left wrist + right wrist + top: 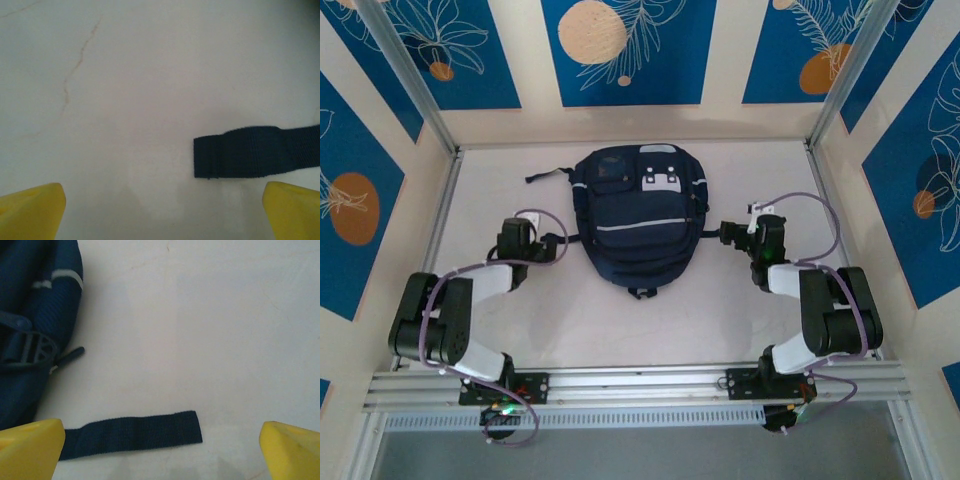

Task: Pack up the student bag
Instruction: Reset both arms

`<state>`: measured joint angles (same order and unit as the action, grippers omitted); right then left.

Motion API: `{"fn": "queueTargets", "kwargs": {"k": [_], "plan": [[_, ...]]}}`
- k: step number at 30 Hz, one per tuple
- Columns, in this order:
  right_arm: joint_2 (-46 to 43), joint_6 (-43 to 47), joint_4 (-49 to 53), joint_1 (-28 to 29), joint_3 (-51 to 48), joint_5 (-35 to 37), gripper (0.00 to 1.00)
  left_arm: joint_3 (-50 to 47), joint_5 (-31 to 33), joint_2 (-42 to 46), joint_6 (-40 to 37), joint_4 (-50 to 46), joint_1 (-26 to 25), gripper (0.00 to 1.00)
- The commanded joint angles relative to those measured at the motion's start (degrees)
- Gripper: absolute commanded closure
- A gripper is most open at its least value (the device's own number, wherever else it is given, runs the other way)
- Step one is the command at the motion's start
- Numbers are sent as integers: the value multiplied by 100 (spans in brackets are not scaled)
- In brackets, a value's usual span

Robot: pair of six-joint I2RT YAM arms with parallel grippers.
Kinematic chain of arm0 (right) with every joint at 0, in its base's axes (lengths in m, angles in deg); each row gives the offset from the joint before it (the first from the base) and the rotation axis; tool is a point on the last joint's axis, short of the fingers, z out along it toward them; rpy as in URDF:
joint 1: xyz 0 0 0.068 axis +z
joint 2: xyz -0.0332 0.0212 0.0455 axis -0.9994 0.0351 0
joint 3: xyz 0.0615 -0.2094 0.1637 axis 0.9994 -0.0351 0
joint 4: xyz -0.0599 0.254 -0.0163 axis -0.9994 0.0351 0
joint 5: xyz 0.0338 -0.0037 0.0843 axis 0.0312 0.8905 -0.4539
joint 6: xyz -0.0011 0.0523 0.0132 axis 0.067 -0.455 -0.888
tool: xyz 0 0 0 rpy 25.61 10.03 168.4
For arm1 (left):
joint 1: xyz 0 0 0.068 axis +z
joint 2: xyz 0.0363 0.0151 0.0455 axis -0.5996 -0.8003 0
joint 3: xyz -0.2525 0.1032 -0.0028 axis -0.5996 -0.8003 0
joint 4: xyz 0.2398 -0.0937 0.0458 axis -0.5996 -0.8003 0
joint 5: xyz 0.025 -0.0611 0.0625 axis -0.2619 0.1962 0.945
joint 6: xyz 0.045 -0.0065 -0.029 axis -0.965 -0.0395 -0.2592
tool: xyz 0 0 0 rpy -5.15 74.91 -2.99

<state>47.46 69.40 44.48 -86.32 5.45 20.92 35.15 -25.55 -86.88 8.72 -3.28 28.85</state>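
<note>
The student bag [638, 215] lies flat in the middle of the table, dark navy with a light grey stripe and two small white patches near its top. My left gripper [538, 238] hangs just left of the bag, open, and my right gripper [728, 232] hangs just right of it, also open. In the left wrist view the yellow fingertips [31, 211] stand wide apart over bare table, and a loose strap end [250, 157] lies ahead on the right. In the right wrist view another strap end [135, 435] lies flat between the fingertips [292, 450], untouched, with the bag's side [30, 315] and a buckle [30, 347] at left.
Patterned blue and cream walls close in the white table [580, 320] on three sides, with metal posts at the back corners. The arm bases sit on a rail [640, 385] along the near edge. A thin strap [548, 176] trails from the bag's upper left.
</note>
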Motion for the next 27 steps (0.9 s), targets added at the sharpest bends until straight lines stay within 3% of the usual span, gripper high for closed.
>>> {"fn": "queueTargets", "kwargs": {"k": [1, 3, 7, 8, 10, 15, 27], "plan": [[258, -100, -1815, -109, -540, -281, 1, -72, -285, -210, -255, 1755, 126, 0], [67, -176, -1089, -54, -373, 42, 1, -374, -536, -101, -201, 2156, 201, 0], [171, -97, -1396, 24, -418, 175, 1, -1227, -1059, -398, 73, 4068, 544, 0], [136, -89, -1304, 37, -405, 191, 1, -1189, -1093, -249, 83, 3736, 554, 0], [157, -70, -1371, 58, -409, 209, 1, -1249, -1187, -345, 34, 4020, 553, 0], [149, -45, -1323, 77, -391, 222, 1, -1096, -872, -297, 129, 3645, 553, 0], [167, -70, -1237, 37, -349, 136, 1, -1006, -916, -303, 62, 3493, 528, 0]]}}
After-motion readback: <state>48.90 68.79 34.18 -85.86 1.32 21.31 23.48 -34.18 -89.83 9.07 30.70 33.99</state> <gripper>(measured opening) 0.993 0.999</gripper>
